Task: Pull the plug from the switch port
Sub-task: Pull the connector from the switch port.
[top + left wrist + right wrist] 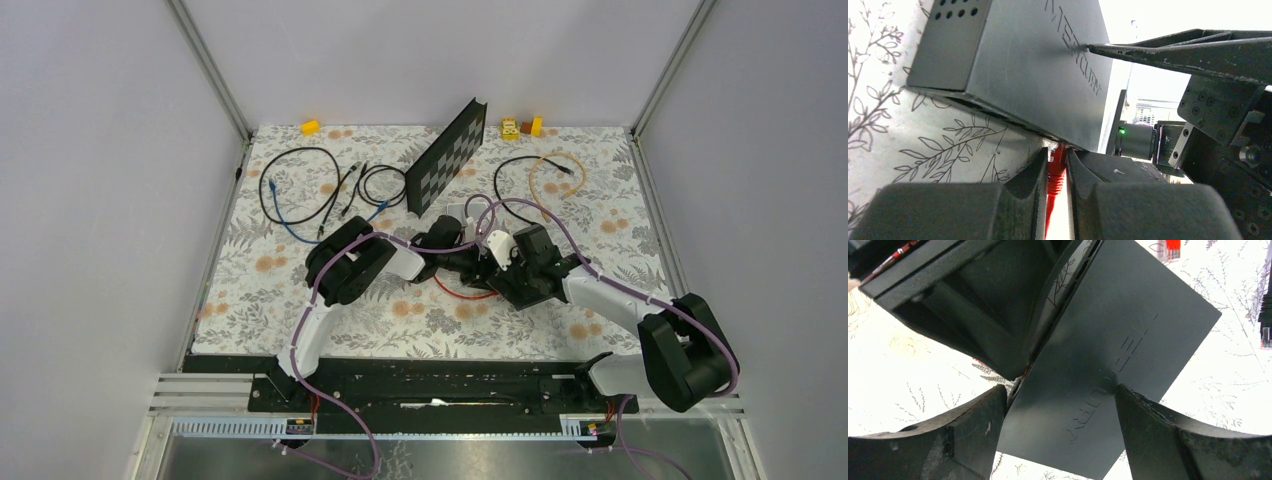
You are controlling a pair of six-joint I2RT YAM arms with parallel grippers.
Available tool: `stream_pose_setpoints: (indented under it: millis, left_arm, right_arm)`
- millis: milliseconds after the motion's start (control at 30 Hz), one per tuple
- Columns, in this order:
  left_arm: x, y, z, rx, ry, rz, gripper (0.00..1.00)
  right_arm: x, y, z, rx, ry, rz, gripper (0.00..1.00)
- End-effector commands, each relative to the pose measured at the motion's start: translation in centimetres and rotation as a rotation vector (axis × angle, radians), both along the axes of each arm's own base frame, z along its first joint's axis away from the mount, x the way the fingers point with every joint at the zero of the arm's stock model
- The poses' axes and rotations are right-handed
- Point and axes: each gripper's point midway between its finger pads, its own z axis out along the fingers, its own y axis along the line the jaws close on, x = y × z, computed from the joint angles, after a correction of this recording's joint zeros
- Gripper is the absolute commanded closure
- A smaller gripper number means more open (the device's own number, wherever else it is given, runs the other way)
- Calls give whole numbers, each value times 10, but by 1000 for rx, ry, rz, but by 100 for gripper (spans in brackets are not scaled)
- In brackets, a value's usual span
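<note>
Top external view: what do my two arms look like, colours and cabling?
Both the left arm and the right arm have white tubular links between bulky black joint housings, with a lilac cable routed along each. The left fingers and right fingers are thick, matte black and lightly scuffed.

Embossed lettering on the switch (1023, 75) top, seemingly "MERCURY"

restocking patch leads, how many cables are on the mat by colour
black cables: 3 (the two on the left overlap, so this is my best count)
blue cable: 1
tan cable: 1
red cable: 1
total: 6
</note>
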Motion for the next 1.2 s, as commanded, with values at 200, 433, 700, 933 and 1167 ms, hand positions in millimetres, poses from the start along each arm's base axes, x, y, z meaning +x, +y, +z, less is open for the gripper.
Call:
stream_pose_setpoints:
  millis: [200,433,700,933,1167]
  left_arm:
    - [12,13,-10,30,-5,60,100]
    - [13,14,-6,18,-18,63,100]
    - [15,14,-2,8,-24,63,100]
    - [15,16,0,0,-33,65,100]
    - [15,17,2,1,-51,61,100]
  right_arm:
    - [2,-30,-12,-102,20,-94,17]
    - [5,-36,-13,-64,45,-139,18]
    - [5,-41,-15,-57,62,-160,18]
    - [3,-41,-18,-42,85,-163,19]
    - [3,-47,-23,-69,95,-169,21]
